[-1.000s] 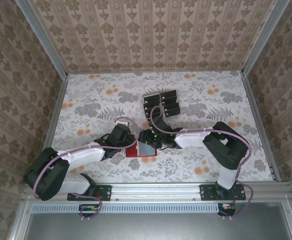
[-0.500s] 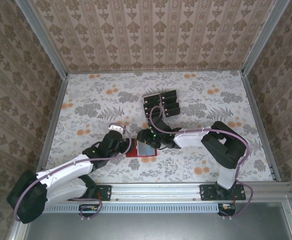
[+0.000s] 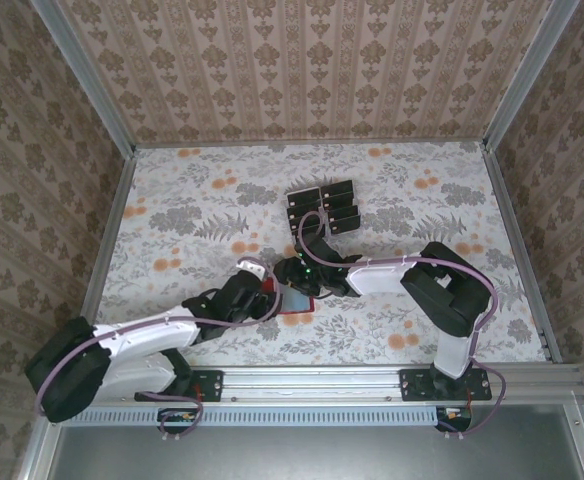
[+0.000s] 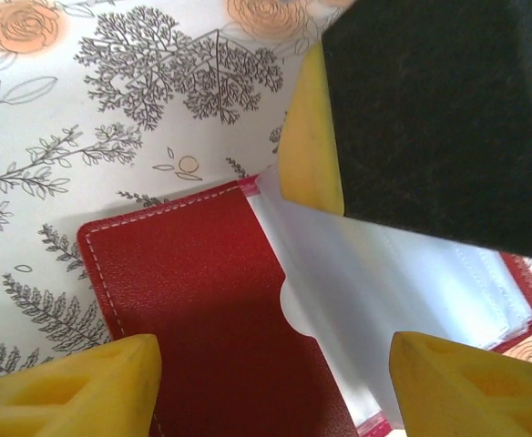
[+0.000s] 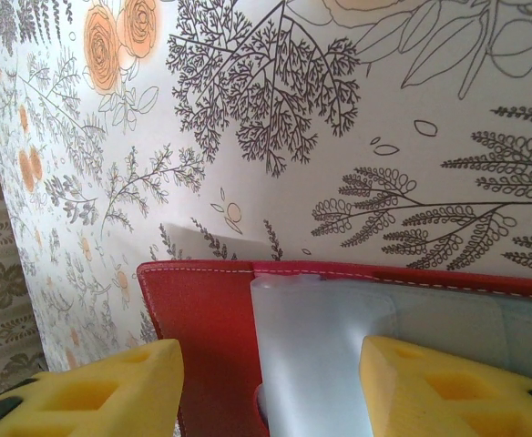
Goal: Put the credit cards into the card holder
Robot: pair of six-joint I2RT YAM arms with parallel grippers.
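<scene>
Left end effector: spread wide, empty, low over the card holder, which lies open on the table; probably there to steady the red flap. Right end effector: also wide, empty, one finger apparently at the pale pocket's edge. Credit cards are clustered behind, close together. Free table on both sides.

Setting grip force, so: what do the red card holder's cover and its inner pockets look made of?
The card holder looks like red leather or faux leather: fine grain, matte, pale edge stitching. Its pockets look like thin translucent plastic, smooth, pale grey-blue.
</scene>
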